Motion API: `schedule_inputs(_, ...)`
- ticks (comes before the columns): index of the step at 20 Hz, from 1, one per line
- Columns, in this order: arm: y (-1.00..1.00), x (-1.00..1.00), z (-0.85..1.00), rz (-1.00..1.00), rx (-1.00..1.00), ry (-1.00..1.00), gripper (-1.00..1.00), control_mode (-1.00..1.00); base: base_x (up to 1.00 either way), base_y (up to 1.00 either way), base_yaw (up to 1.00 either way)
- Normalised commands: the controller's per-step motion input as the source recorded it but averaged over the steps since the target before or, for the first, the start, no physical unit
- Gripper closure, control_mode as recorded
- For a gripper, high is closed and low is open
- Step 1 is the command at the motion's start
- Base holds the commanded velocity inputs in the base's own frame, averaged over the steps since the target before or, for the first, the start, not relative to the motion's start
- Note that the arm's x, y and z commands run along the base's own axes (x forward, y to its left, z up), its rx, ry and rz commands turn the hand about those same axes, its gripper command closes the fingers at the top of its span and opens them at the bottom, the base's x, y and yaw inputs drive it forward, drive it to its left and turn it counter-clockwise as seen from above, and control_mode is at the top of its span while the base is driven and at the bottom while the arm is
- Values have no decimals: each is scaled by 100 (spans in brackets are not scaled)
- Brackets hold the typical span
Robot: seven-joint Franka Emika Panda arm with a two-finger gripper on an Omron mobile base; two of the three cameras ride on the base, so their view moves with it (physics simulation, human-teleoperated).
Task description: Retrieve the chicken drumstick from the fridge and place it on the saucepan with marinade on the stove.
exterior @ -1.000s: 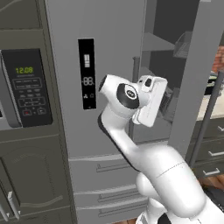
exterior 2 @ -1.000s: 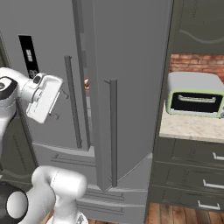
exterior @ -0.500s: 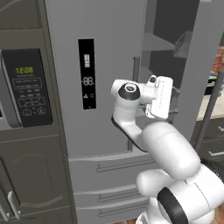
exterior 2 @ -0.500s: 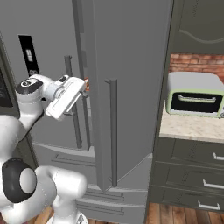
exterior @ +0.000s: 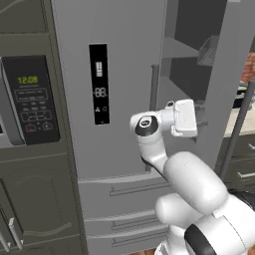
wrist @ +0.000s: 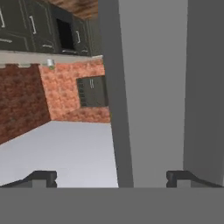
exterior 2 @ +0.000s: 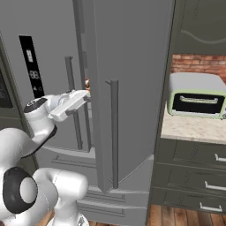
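- My claw (wrist: 111,177) is spread wide, nothing between the tips; in the hand view the two dark fingertips (wrist: 41,177) stand far apart at the bottom.
- Changed: a second ago my hand hung angled down in front of the closed left door, half a second ago it levelled out, now it's swung right and pushed into the gap between the two fridge (exterior: 124,74) doors.
- From the right base view the hand sits just at the edge of the partly open right door (exterior 2: 132,88), tip poking past it toward the interior.
- Hand view looks along the door edge, a grey vertical slab, with brick wall (wrist: 26,96) and dark cabinets beyond; no shelf contents readable there.
- Chicken drumstick: a small orange-brown speck (exterior 2: 87,83) shows in the gap just past my hand, too small to be sure it's the drumstick.
- Fridge interior shelves (exterior: 194,55) visible through the opening from the left base view, dark, contents unclear.
- Meaning: door only partly open, I'd judge I'm on the step of swinging it wider, grasp not yet done; saucepan and stove come later.
- Toaster oven (exterior 2: 196,97) on the bench (exterior 2: 190,130) to the right, not involved.
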Motion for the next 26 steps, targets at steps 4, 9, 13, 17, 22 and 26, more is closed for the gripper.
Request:
schedule_inputs(4, -50, -51, 32, -3, 21, -9, -100, -100, 0, 0, 0)
schedule_inputs(9, -36, -7, 50, -1, 26, -11, -100, -100, 0, 0, 0)
schedule_inputs(13, -76, -17, 44, 4, 39, 0, -100, -100, 0, 0, 0)
schedule_inputs(17, -100, -46, 7, 28, 41, 0, -100, -100, 0, 0, 0)
schedule_inputs(22, -98, -26, -18, 47, 13, 0, -100, -100, 0, 0, 0)
schedule_inputs(26, -84, -11, -32, 52, 2, 0, -100, -100, 0, 0, 0)
